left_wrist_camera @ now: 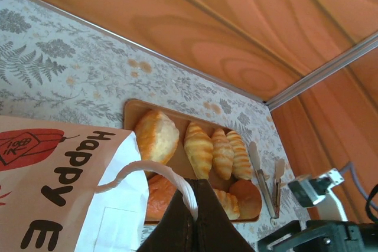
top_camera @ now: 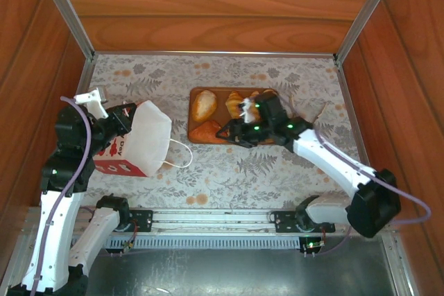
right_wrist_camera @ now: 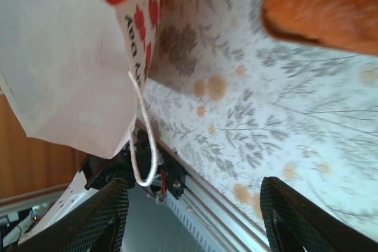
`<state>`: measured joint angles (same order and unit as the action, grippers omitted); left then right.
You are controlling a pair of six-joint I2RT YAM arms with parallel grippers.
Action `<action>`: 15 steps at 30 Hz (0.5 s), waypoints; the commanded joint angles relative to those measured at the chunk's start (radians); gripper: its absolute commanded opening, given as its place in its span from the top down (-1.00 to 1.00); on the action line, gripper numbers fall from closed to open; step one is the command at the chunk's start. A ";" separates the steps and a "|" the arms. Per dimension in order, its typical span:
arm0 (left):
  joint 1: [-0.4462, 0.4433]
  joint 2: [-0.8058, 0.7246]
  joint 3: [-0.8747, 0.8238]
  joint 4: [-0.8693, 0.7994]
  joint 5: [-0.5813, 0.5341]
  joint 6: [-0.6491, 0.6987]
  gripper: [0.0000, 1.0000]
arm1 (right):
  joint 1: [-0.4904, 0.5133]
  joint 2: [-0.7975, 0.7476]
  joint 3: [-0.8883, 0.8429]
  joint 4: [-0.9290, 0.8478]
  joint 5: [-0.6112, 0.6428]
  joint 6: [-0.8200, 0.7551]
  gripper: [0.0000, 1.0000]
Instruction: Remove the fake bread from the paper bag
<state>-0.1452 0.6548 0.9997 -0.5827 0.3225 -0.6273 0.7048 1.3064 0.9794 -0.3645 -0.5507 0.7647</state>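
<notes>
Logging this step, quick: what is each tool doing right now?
Left tool: closed on the bag.
Right tool: open, holding nothing.

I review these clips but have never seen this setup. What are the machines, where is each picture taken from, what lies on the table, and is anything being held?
These are two robot arms bolted at the table's near edge, each ending in a two-finger gripper. One picture looks down from above; the other two come from cameras on the wrists. On the floral table are a white paper bag with red print, held up by the left gripper, and a brown tray carrying the fake bread. The left gripper is shut on the bag's edge beside a cord handle. The right gripper hangs over the tray with its fingers apart and nothing between them.
</notes>
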 commanded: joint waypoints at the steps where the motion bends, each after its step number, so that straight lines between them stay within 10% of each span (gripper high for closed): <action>1: -0.006 -0.004 0.024 0.017 0.013 -0.008 1.00 | 0.108 0.100 0.099 0.073 0.052 0.029 -0.28; 15: -0.006 -0.003 0.023 0.017 0.013 -0.012 1.00 | 0.275 0.383 0.227 0.124 -0.011 0.061 -0.03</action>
<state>-0.1452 0.6552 0.9997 -0.5827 0.3229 -0.6296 0.9596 1.6611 1.1690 -0.2684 -0.5072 0.8185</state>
